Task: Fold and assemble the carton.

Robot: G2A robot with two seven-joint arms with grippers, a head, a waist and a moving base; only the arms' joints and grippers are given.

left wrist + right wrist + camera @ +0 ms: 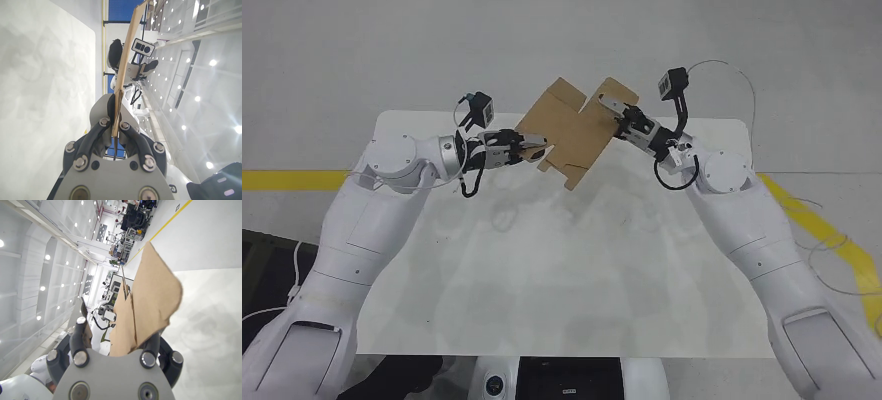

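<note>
- Left end effector point(116, 106) pinches the edge of the flat cardboard carton point(567, 135), fingers pressed tight.
- Right end effector point(617, 110) is spread wide, straddling the opposite flap.
- The carton hangs above the white table's point(542, 280) far edge.

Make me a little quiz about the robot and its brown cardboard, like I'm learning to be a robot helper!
1. True or false: the left gripper is shut on the flat brown cardboard carton.
2. Where is the carton? A) lying flat on the white table; B) held up off the table at its far side; C) down on the floor.
3. Fill in: the right gripper has its fingers ____ (open or shut), one on each side of the carton.

Key: 1 true; 2 B; 3 open.
</note>
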